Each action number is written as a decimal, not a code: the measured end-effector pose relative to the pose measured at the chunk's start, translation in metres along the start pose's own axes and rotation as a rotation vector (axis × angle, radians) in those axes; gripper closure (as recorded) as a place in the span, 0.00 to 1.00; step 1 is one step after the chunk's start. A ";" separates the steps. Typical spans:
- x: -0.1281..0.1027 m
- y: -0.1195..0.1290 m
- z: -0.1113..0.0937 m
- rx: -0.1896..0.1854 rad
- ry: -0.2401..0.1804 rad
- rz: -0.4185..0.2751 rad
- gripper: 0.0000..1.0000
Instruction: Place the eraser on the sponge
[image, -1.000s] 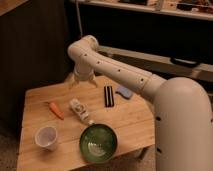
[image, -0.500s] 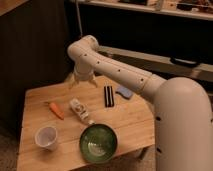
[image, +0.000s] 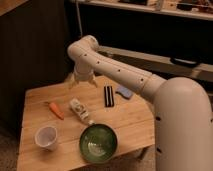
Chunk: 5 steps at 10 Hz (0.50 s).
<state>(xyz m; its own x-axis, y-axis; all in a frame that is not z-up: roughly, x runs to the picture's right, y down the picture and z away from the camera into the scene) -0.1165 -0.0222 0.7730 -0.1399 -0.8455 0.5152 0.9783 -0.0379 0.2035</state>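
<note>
The eraser (image: 108, 96), a narrow black block with a pale stripe, lies flat on the wooden table (image: 35, 115) right of centre. Just to its right lies the light-blue sponge (image: 124, 91), partly hidden behind my white arm; the two are close but apart. My gripper (image: 82, 80) hangs above the table's far edge, left of the eraser and holding nothing that I can see.
An orange carrot (image: 55, 110) lies at the left. A white tube-like bottle (image: 80, 111) lies in the middle, a white cup (image: 46, 137) stands at the front left and a green bowl (image: 98, 142) near the front edge. Dark shelving stands behind.
</note>
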 end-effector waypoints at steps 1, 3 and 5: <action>0.000 0.000 0.000 0.000 0.000 0.000 0.20; 0.002 0.002 0.001 -0.011 0.009 -0.002 0.20; 0.019 0.016 0.006 -0.030 0.033 0.004 0.20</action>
<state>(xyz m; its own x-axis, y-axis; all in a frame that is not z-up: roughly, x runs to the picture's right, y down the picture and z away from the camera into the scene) -0.1047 -0.0352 0.7908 -0.1316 -0.8629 0.4879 0.9831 -0.0504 0.1760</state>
